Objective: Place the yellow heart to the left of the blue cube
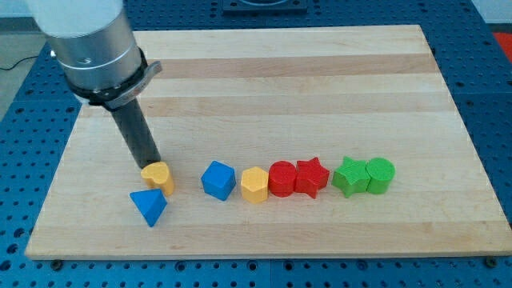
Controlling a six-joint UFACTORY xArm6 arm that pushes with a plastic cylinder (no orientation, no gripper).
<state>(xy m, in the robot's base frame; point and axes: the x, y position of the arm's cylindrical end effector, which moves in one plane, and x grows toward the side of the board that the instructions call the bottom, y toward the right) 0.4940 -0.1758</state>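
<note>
The heart (158,176) lies left of the cube (218,180), with the triangle (149,206) touching it below; the tip (152,166) touches its top.

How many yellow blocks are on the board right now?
2. The yellow heart sits at my tip, left of the blue cube. The yellow hexagon sits right of that cube. None seem hidden.

A wooden board (264,88) carries eight blocks along its lower part. From the view's left: blue triangle (149,206), yellow heart (158,177), blue cube (218,180), yellow hexagon (254,186). Then red cylinder (282,178), red star (312,177), green star (350,176), green cylinder (381,175).

Open wooden board (264,72) across frame's upper half, 8 blocks crowding lower row, gap between yellow heart (158,176) and blue cube (218,180)
</note>
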